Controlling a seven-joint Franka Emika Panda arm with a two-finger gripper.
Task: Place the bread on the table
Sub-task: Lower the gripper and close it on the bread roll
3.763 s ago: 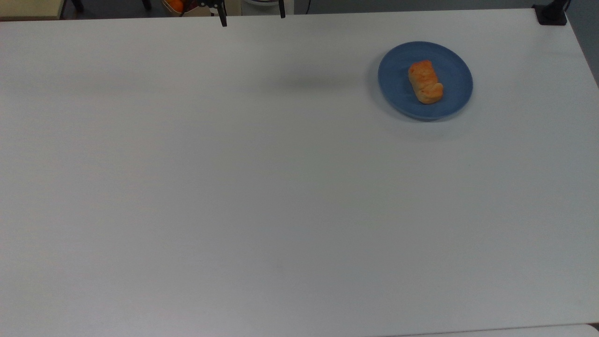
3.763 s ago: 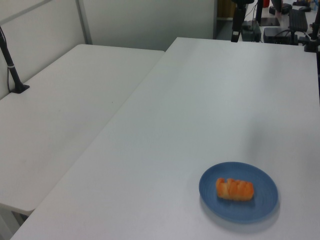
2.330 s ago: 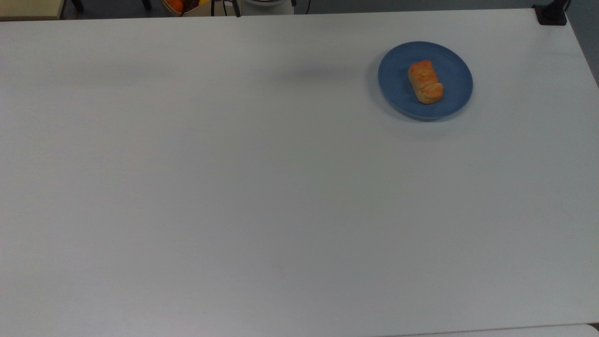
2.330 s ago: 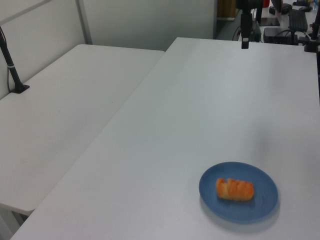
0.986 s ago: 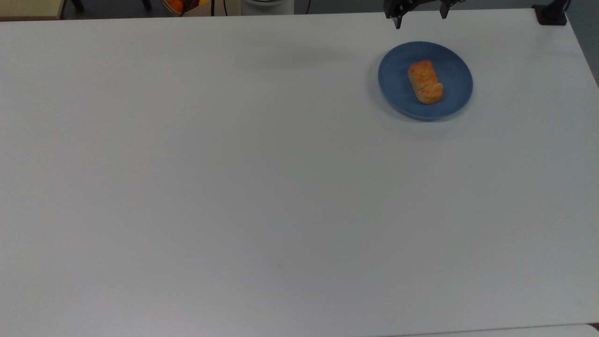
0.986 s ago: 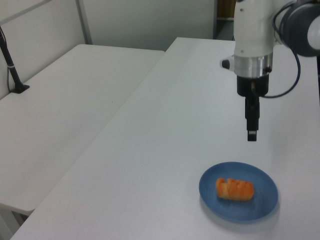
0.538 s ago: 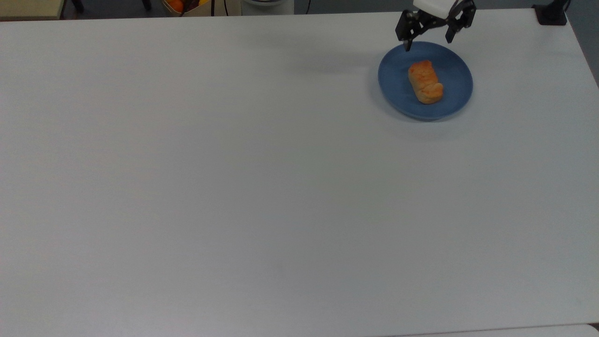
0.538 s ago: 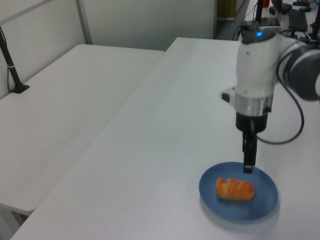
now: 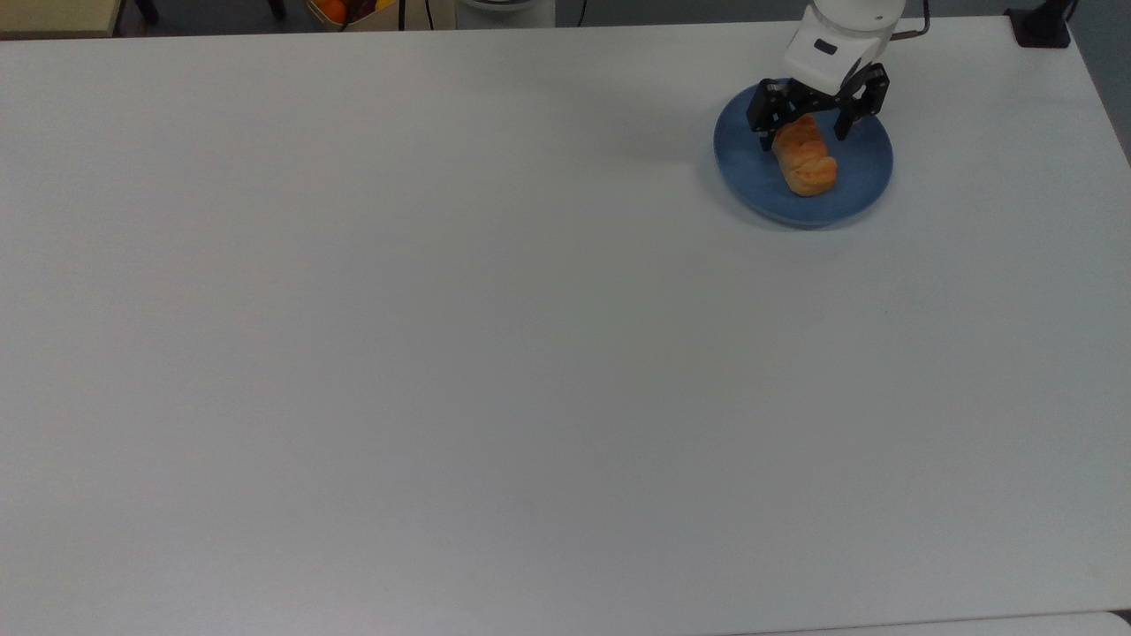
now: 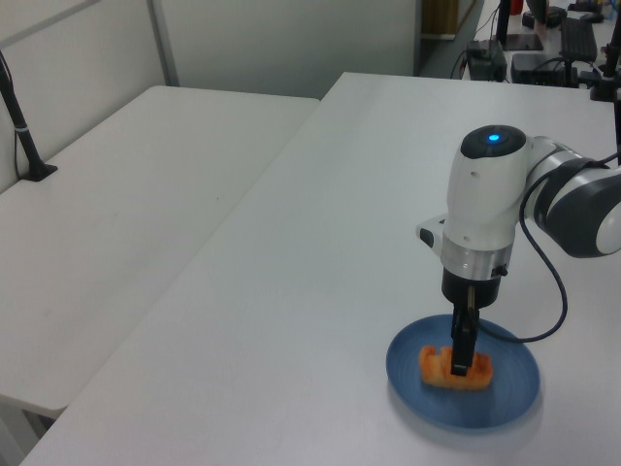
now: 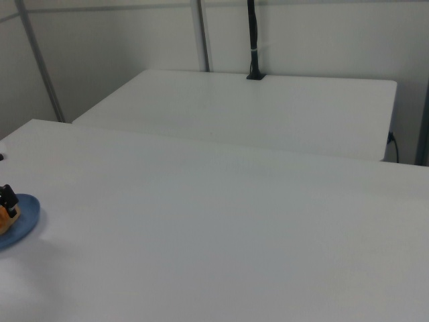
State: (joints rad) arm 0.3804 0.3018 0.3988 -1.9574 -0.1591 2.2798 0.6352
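Table [image 9: 442, 353] broad, white; blue plate [image 9: 861, 181] near its far edge at the top view's right, bread [image 9: 806, 163] lying on the plate. End effector [image 9: 806, 119] low over the bread's far end, fingers spread either side, not yet pinching. Grasp step in hand: next, close on the roll, lift, carry to bare table. No legible writing or brands.

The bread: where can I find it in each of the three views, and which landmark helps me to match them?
Top view: the bread lies at upper right, on the blue plate.
Left view: it is at lower right, on the same plate, under the tool.
Right view: it is at the far left edge, mostly cut off.
Shared landmark: the blue plate.
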